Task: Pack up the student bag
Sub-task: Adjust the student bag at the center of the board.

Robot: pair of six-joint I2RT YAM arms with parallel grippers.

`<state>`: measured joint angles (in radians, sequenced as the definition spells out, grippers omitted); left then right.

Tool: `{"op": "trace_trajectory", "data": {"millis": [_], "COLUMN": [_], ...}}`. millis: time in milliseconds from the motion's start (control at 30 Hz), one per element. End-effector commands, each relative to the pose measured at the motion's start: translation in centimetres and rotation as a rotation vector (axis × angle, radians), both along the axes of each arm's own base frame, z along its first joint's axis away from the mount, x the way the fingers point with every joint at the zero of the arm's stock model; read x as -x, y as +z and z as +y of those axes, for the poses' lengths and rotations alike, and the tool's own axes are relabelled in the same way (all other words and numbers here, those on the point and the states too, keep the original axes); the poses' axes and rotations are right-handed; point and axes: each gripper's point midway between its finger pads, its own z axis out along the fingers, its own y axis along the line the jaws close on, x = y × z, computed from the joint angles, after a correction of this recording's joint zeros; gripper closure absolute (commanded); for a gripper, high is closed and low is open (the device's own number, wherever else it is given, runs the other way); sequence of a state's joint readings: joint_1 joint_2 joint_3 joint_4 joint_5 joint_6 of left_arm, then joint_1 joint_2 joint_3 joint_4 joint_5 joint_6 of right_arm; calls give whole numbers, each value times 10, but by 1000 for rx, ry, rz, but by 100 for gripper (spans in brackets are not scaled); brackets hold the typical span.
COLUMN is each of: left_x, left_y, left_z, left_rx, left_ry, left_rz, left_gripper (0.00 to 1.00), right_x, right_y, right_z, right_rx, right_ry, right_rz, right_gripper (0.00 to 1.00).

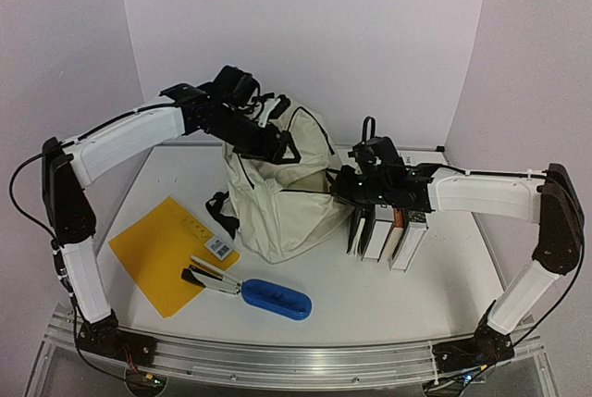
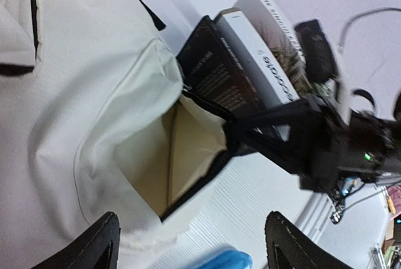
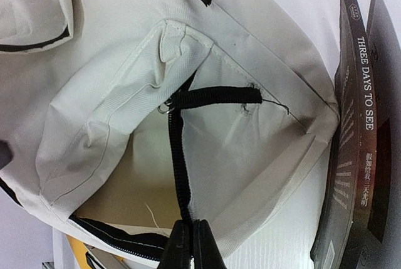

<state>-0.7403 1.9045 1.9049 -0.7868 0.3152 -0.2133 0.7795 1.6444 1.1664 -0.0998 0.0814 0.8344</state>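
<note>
While the left tool (image 2: 191, 244) hangs spread, the right tool (image 3: 191, 241) pinches the student bag (image 3: 263, 150).

L hand (image 2: 194, 247) wide; R hand (image 3: 191, 244) pinched

The student bag (image 1: 277, 203) gapes at its right side, with free room inside the opening. The right gripper (image 3: 190, 234), pinched on the zipper edge, and upright books (image 1: 384, 235) just beside it crowd that approach. The left gripper (image 2: 191, 219) hangs spread above the bag. A yellow folder (image 1: 162, 249) and a blue case (image 1: 276, 298) lie front-left; the table (image 1: 416, 304) is bare front-right.
</note>
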Motion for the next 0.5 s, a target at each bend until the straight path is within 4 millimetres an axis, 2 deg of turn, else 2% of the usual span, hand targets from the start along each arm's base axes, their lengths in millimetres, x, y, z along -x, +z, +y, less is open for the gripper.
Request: {"op": "trace_trajectory", "data": {"millis": [0,233,333,467], "left_x": [42,64,78,102], "left_y": [37,-20,-41,-65], "left_z": [20,92,103,99], "left_rx": [121,111,114,108], "left_ry": [-33,251,272,149], "left_rz": [34,289,334,284], "left_gripper": [18,15,15,15], "right_x": [-4,-4,-4,-5], "right_y": [2,0,-1,-4], "right_z": [-3,-6,-6,-5], "right_rx": [24,25,29,34], "right_ry": [-8,-6,-3,6], "right_rz": [-7,-4,-1,1], "right_gripper": [100,100,100,100]}}
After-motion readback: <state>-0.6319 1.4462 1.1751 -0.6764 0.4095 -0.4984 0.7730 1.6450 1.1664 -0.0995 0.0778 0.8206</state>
